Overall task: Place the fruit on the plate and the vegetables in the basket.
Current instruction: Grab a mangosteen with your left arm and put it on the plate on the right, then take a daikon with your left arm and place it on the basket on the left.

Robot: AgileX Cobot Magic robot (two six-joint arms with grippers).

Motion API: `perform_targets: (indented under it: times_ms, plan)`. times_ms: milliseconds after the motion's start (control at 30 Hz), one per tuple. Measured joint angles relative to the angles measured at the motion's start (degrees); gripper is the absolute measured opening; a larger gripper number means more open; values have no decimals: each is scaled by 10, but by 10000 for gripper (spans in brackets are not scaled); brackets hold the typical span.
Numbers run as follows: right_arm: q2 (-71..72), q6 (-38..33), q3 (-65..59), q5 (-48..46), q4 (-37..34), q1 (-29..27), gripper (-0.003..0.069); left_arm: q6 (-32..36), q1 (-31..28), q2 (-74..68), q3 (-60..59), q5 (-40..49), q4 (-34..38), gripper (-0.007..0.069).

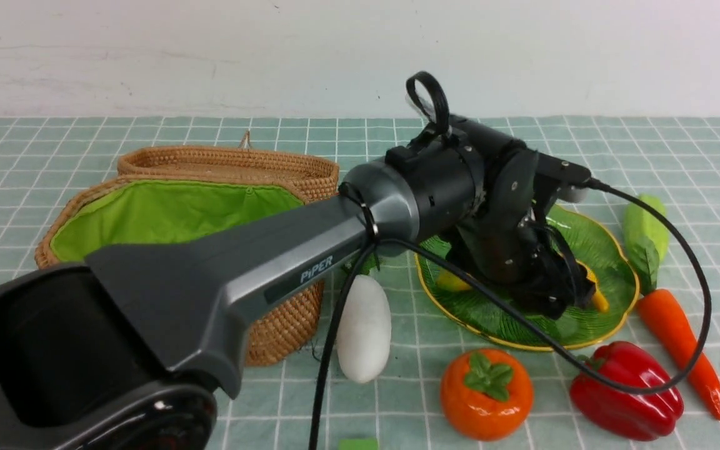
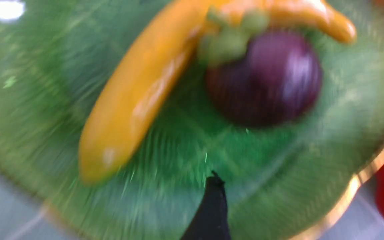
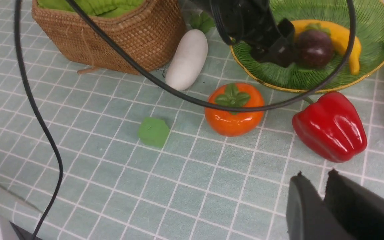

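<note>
As banana (image 2: 135, 96), mangosteen (image 2: 268, 76) sit on plate (image 1: 610, 250): persimmon (image 1: 486, 394) left, 7 o'clock.
Basket (image 1: 285, 312): no vegetables (image 1: 625, 390) seen inside.
Left jaws: apart.
Right jaws: almost together, empty.

Blurred banana (image 2: 135, 96) beside purple mangosteen (image 2: 268, 76) on ribbed green plate (image 2: 38, 100).

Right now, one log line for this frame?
left gripper: open over plate | banana, mangosteen: on plate | persimmon: off plate | right gripper: slightly open, empty

A black cable (image 3: 245, 109) loops across persimmon (image 3: 233, 116) and red pepper (image 3: 330, 128).
</note>
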State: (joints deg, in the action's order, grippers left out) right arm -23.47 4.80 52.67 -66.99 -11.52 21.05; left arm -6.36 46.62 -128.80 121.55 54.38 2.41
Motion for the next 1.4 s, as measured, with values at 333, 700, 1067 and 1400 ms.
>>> perform_targets:
  times_ms: [333, 700, 1067, 1400]
  plan:
    - [0, -16, 0, 0, 1, 0, 108, -58, 0, 92, 25, 162, -71, 193]
    - [0, -29, 0, -10, 4, 0, 108, -127, 5, 131, -168, 163, -120, 332]
    - [0, -33, 0, -11, 6, 0, 108, -264, 5, 66, -204, 51, -252, 630]
    - [0, -33, 0, -9, 3, 0, 108, -321, 5, 29, -204, 63, -291, 580]
